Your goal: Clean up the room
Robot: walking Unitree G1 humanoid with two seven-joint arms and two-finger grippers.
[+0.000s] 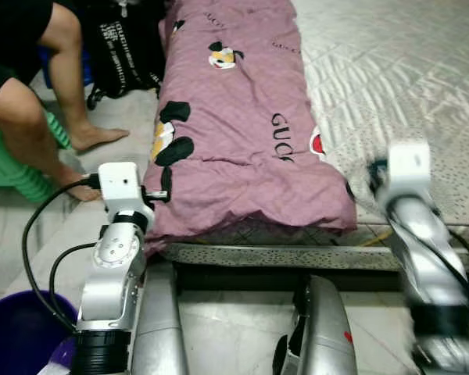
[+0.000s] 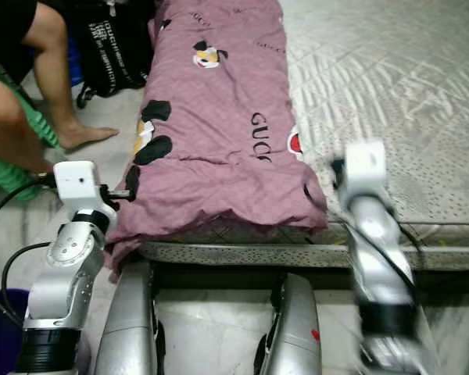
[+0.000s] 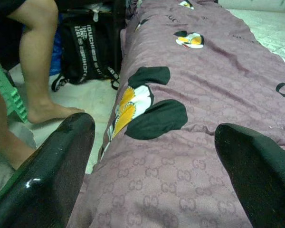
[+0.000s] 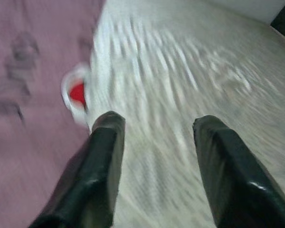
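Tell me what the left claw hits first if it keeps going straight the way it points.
Most likely the purple quilt: the left claw is open, its fingers straddling the quilt's near edge on the bed. How far off the fabric is, the pictures don't settle.

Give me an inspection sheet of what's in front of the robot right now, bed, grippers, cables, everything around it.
Surface: mattress, pale quilted cover, bare on the robot's right side.
Job's things: purple quilt, folded lengthwise along the mattress's left side, near end bunched at the bed edge.
Clutter: black backpack on the floor beside the bed; purple bucket at the robot's left.
Grippers: left gripper open, fingers straddling the quilt's near corner; right gripper open over the bare mattress, blurred.
Cables: black cables looping along the left arm.
Surroundings: a person's legs, barefoot, left of the bed.
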